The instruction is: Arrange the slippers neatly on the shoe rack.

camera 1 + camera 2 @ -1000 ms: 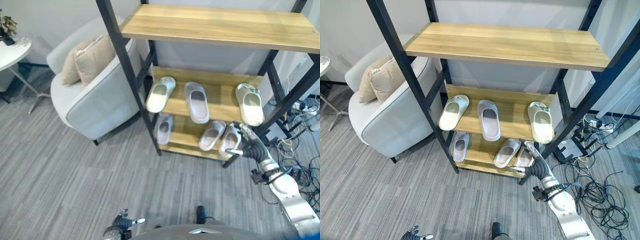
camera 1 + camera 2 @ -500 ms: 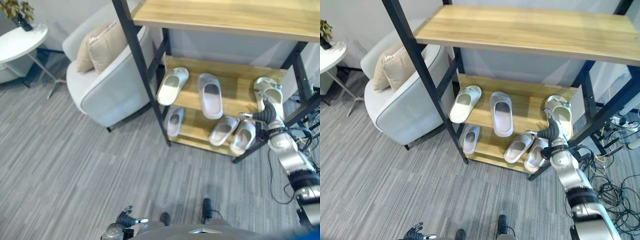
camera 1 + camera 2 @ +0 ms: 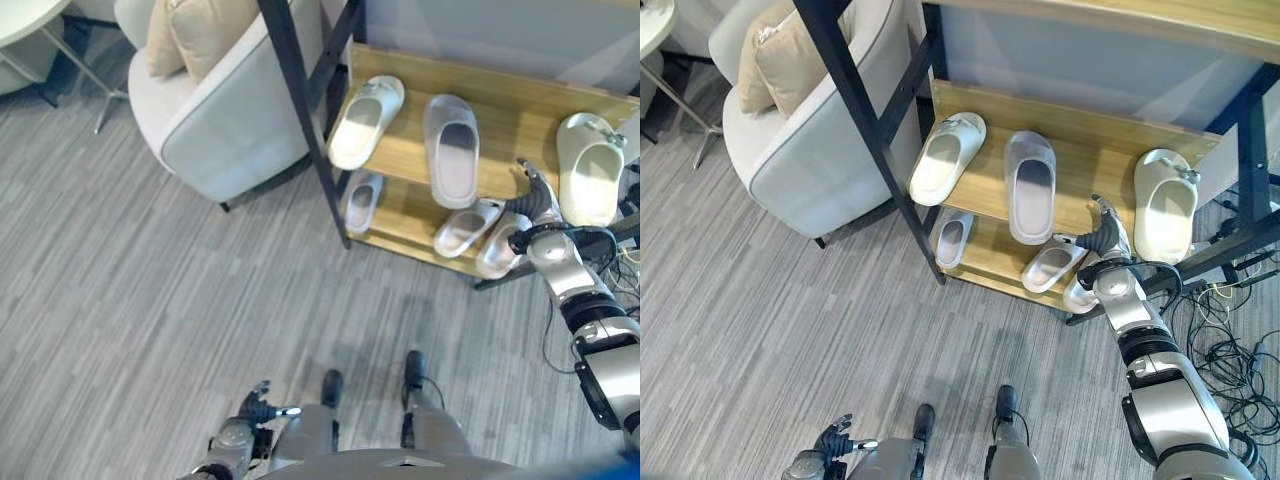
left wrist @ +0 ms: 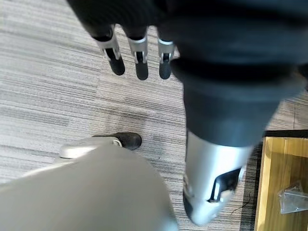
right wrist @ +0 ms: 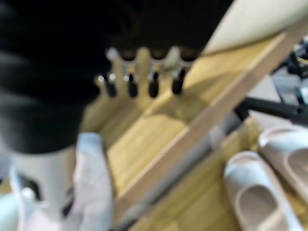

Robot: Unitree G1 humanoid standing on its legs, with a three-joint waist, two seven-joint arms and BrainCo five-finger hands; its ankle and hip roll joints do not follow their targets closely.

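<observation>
Right hand fingers straight, empty, over shelf edge between lilac slipper and cream slipper.

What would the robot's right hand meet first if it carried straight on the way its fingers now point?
Probably the wooden middle shelf: the right hand reaches over its front edge between two slippers, fingers straight. Depth is unclear.

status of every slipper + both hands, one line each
Cream slipper: middle shelf, left end, angled.
Lilac slipper: middle shelf, centre, roughly straight.
Pale green slipper: middle shelf, right end, straight.
Small slipper: bottom shelf, left, alone.
Slipper pair: bottom shelf, right, angled, side by side.
Right hand: open, empty, at the middle shelf's front edge.
Left hand: open, idle, over the floor.
</observation>
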